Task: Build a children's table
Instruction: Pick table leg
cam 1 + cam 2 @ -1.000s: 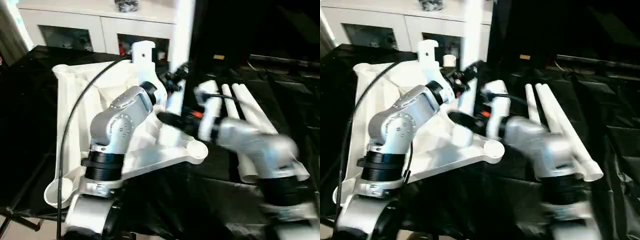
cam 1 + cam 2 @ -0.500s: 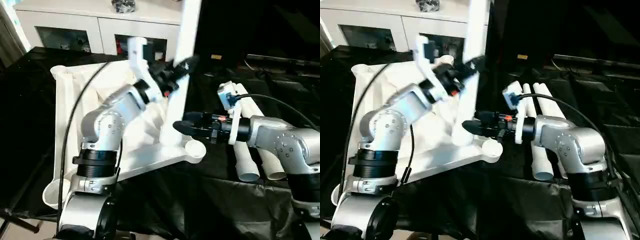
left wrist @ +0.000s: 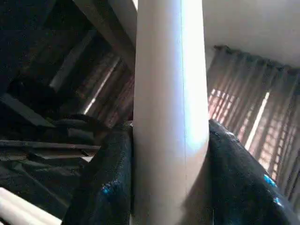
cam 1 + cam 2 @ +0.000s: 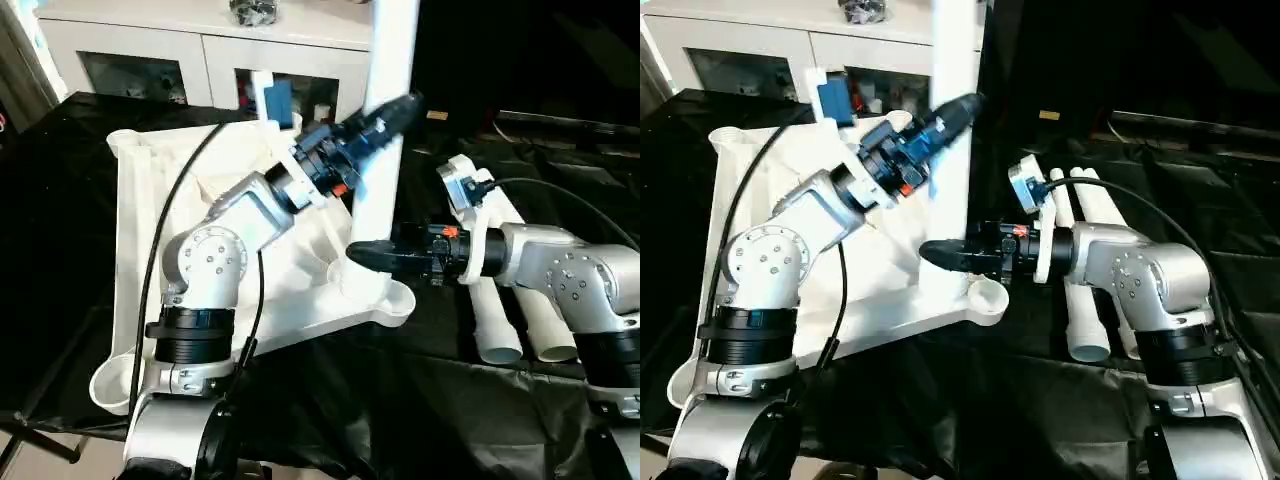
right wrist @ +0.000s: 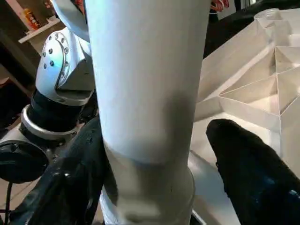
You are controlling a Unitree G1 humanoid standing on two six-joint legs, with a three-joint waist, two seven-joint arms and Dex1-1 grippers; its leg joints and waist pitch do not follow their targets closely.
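A white tube leg [image 4: 385, 150] is held upright just above the near corner socket [image 4: 372, 290] of the overturned tabletop [image 4: 150, 230], which lies ribbed side up on the black-draped desk [image 4: 60, 280]. The left end effector [image 4: 390, 115] grips the leg partway up, its black fingers [image 3: 105, 183] pressed against both sides of the tube. The right end effector [image 4: 365, 255] reaches in level at the leg's foot, just above the socket; its fingers [image 5: 248, 164] straddle the tube with a gap on one side, unclenched. Three spare legs [image 4: 505, 310] lie side by side on the desk under the right forearm. The head camera takes in the white cabinet [image 4: 200, 50] behind; the right wrist camera reveals the tabletop's triangular ribs [image 5: 262, 89] beside the socket; the left wrist camera looks up the leg toward curtains [image 3: 248, 112].
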